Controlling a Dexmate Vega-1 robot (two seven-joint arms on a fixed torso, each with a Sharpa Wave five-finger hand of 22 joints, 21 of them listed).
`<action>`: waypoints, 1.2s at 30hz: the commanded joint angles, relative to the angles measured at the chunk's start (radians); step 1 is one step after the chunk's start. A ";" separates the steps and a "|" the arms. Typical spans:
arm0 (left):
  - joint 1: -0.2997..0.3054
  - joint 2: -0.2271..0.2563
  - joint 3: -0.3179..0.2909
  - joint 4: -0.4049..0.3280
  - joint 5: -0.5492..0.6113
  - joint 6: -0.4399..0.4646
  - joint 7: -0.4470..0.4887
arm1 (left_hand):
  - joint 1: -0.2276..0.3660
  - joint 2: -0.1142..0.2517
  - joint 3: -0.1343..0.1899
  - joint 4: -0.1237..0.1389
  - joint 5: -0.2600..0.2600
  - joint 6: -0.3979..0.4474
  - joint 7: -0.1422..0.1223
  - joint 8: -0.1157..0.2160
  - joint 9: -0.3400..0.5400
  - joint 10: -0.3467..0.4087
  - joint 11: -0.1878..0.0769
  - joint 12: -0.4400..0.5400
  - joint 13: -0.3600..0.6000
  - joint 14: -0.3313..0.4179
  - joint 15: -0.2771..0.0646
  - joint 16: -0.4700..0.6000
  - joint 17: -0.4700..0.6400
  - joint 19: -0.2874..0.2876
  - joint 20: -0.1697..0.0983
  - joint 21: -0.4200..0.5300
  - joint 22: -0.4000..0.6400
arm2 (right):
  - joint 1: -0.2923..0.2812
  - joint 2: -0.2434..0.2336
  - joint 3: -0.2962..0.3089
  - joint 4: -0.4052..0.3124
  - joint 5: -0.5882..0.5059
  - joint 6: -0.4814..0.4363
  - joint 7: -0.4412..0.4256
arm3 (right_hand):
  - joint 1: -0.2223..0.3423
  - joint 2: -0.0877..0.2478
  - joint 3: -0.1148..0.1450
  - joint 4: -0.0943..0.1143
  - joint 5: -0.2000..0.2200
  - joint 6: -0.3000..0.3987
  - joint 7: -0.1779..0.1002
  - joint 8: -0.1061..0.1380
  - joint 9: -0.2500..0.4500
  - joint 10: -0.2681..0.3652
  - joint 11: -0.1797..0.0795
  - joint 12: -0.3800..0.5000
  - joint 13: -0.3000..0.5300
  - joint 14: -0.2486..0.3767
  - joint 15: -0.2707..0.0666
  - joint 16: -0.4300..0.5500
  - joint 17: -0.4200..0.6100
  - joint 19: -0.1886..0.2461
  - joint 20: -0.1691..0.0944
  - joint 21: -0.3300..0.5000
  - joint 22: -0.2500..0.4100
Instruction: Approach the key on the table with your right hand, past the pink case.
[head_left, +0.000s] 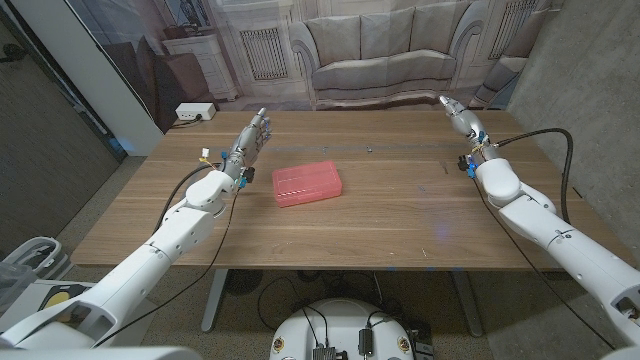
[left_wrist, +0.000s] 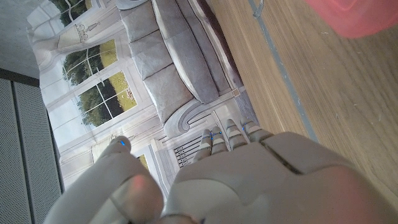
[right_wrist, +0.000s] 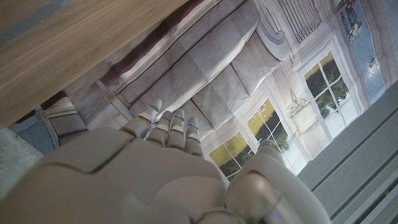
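Pink case mid-frame on worktop; small dark speck, maybe the key, above-right of it. Right hand upper right, left hand upper left, fingers extended, holding nothing.

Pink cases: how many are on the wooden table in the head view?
1. The pink case lies closed near the table's middle, closer to the left hand than to the right hand. No second case shows on the table.
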 joint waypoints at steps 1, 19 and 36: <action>0.007 0.003 -0.002 -0.006 -0.002 -0.003 0.000 | 0.005 0.005 -0.003 -0.001 0.003 -0.003 0.002 -0.005 0.003 0.002 0.001 0.001 0.004 -0.004 0.001 -0.002 0.003 -0.010 -0.029 -0.003 0.003 | -0.014 -0.024 -0.013 -0.045 -0.090 -0.055 -0.059 | 0.003 0.003 0.004 -0.006 0.005 0.008 -0.002 0.007 0.005 0.005 -0.005 0.001 0.005 0.005 -0.005 -0.005 0.002 0.012 -0.033 -0.002 0.004; 0.027 0.010 -0.015 -0.021 -0.003 -0.021 0.006 | 0.007 0.009 -0.006 0.000 0.002 0.000 0.001 -0.005 0.004 0.004 0.002 0.001 0.004 -0.003 0.003 -0.002 0.003 -0.010 -0.028 -0.003 0.003 | -0.030 -0.066 -0.036 -0.143 -0.234 -0.190 -0.122 | 0.004 0.004 0.002 -0.008 0.009 0.009 -0.008 0.006 0.005 0.010 -0.011 0.001 0.005 0.008 -0.007 -0.006 0.003 0.011 -0.033 -0.003 0.004; 0.049 0.015 -0.032 -0.032 -0.008 -0.040 0.014 | 0.010 0.012 -0.010 -0.001 0.001 0.015 0.006 -0.001 0.004 0.015 0.010 0.003 0.004 0.006 0.003 0.001 0.003 0.003 -0.045 0.001 0.003 | -0.006 -0.070 -0.087 -0.145 -0.346 -0.278 -0.154 | 0.006 0.006 0.001 -0.010 0.013 0.010 -0.012 0.005 0.005 0.012 -0.016 -0.001 0.005 0.011 -0.009 -0.006 0.003 0.012 -0.033 -0.004 0.004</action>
